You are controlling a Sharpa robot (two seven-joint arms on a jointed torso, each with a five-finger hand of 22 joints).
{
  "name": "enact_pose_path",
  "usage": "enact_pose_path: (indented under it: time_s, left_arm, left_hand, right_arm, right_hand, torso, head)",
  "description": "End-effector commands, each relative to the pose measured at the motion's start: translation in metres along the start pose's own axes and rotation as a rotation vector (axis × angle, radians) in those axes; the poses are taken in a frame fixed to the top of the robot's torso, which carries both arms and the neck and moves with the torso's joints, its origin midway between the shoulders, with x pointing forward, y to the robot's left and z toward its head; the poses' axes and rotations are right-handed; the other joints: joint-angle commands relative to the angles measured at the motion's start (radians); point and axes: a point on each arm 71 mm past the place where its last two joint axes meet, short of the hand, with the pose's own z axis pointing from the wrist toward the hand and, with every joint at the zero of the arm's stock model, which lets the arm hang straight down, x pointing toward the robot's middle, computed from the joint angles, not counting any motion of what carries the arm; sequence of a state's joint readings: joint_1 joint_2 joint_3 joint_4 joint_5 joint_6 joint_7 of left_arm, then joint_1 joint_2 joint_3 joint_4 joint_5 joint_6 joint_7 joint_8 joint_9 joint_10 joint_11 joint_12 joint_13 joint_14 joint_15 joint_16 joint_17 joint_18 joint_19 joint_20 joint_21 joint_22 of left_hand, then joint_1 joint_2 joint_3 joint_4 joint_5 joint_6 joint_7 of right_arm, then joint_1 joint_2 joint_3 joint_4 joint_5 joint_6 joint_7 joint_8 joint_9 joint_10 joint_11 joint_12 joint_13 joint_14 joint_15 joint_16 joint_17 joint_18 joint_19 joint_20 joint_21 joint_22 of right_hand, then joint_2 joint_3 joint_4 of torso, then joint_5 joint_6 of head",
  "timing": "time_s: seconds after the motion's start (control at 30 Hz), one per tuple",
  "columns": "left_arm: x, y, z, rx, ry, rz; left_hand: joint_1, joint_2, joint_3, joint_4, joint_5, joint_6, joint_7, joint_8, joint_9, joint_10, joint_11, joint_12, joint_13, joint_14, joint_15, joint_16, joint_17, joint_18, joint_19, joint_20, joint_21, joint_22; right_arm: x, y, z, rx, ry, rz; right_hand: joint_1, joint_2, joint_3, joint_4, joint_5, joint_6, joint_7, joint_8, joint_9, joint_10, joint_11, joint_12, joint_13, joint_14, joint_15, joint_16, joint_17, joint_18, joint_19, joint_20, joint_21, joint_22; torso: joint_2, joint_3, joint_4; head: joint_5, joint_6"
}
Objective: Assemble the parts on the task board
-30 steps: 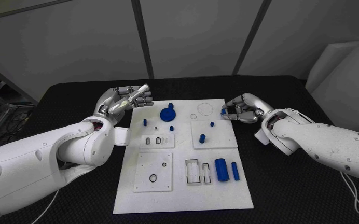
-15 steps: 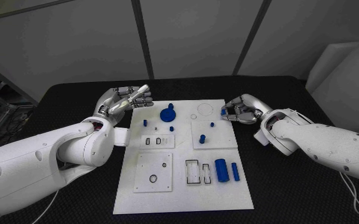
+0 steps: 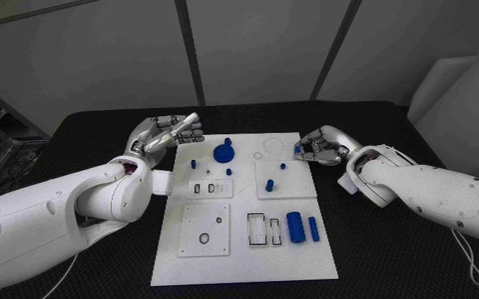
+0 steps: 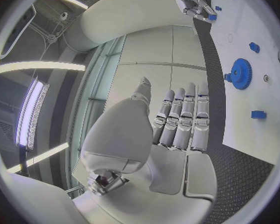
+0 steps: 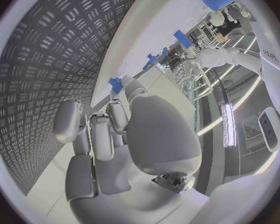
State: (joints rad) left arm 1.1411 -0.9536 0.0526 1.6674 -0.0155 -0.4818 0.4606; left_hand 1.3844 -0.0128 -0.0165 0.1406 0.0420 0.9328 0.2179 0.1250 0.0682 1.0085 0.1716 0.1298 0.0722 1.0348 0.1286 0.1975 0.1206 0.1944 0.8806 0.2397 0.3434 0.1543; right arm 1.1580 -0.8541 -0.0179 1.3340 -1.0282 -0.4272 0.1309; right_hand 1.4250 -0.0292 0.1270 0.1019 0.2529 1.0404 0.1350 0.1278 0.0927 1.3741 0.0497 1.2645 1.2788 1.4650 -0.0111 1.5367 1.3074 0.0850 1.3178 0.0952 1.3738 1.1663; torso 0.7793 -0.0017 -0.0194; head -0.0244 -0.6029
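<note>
Small blue part (image 3: 297,150) at right hand (image 3: 321,145) mostly hidden by curled fingers (image 3: 311,153); shape unclear. Right wrist view: only a blue tip (image 5: 117,84) shows past the fingers. Task board (image 4: 264,45) cut off by the circle's rim in left wrist view. Tiny marks near gear (image 3: 223,152) too small to tell.

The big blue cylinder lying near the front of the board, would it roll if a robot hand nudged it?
Probably. The big blue cylinder lies on its round side on the flat task board, so a sideways push would likely roll it. It looks rigid, likely light plastic.
</note>
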Motion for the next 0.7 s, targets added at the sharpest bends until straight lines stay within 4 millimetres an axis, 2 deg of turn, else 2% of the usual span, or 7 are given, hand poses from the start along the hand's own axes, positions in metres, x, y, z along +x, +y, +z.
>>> enact_pose_path:
  time_s: [0.03,0.33,0.47,0.57,0.7]
  left_arm:
    - [0.001,-0.001,0.0,0.008,0.01,-0.001]
    - [0.0,-0.001,0.0,0.008,0.009,-0.001]
    - [0.0,-0.001,-0.001,0.008,0.008,0.0]
    - [0.0,-0.001,-0.001,0.007,0.006,-0.001]
    - [-0.001,-0.001,-0.001,0.005,0.004,-0.003]
  left_hand:
    - [0.002,0.011,-0.006,-0.001,0.005,0.0,0.005,-0.006,-0.001,-0.001,0.002,-0.006,-0.002,0.004,0.002,-0.004,0.001,-0.014,-0.006,-0.002,0.001,-0.001]
    - [0.002,0.011,-0.006,-0.001,0.005,0.0,0.005,-0.006,-0.001,-0.001,0.002,-0.006,-0.002,0.004,0.002,-0.004,0.001,-0.014,-0.006,-0.002,0.001,-0.001]
    - [0.002,0.011,-0.007,-0.001,0.005,0.0,0.005,-0.006,-0.001,-0.001,0.002,-0.006,-0.002,0.004,0.002,-0.004,0.001,-0.014,-0.006,-0.002,0.001,-0.001]
    - [0.003,0.011,-0.007,-0.001,0.005,-0.001,0.006,-0.007,-0.001,-0.002,0.003,-0.008,-0.002,0.004,0.002,-0.005,0.001,-0.014,-0.006,-0.002,0.001,-0.002]
    - [0.003,0.011,-0.007,-0.001,0.005,-0.001,0.006,-0.007,-0.001,-0.002,0.003,-0.008,-0.002,0.004,0.002,-0.005,0.001,-0.014,-0.006,-0.002,0.001,-0.002]
  right_arm:
    - [-0.002,0.001,0.001,-0.002,-0.022,-0.006]
    - [-0.005,0.002,0.0,-0.003,-0.07,-0.006]
    - [-0.006,0.006,-0.003,-0.013,-0.081,-0.002]
    - [-0.007,0.012,-0.007,-0.026,-0.085,0.006]
    - [-0.009,0.03,-0.01,-0.068,-0.091,0.026]
  right_hand:
    - [0.004,0.018,0.011,-0.002,-0.004,0.017,-0.007,0.009,0.005,0.006,-0.005,0.005,0.003,0.092,-0.01,0.006,0.203,-0.004,0.008,-0.002,0.004,0.004]
    - [0.01,0.032,0.04,-0.013,0.002,0.038,-0.018,0.019,0.012,0.017,-0.015,0.016,0.014,0.094,-0.02,0.01,0.213,-0.007,0.018,-0.011,0.012,0.019]
    - [0.011,0.035,0.05,-0.016,0.007,0.039,-0.018,0.018,0.013,0.019,-0.016,0.018,0.017,0.095,-0.021,0.012,0.216,-0.008,0.02,-0.013,0.014,0.023]
    - [0.011,0.036,0.053,-0.017,0.01,0.039,-0.018,0.018,0.014,0.02,-0.016,0.018,0.017,0.095,-0.021,0.013,0.218,-0.009,0.022,-0.014,0.015,0.026]
    - [0.008,0.037,0.057,-0.017,0.016,0.039,-0.018,0.018,0.014,0.021,-0.016,0.018,0.018,0.096,-0.022,0.015,0.222,-0.01,0.025,-0.015,0.018,0.031]
  torso:
    - [0.0,-0.0001,0.0004]
    - [0.0,0.0008,-0.0002]
    - [-0.002,-0.0009,-0.001]
    - [-0.004,-0.0018,-0.0017]
    - [-0.006,-0.0025,-0.0015]
  head:
    - [0.001,0.0]
    - [0.002,-0.003]
    - [0.002,-0.004]
    - [0.004,-0.006]
    - [0.005,-0.004]
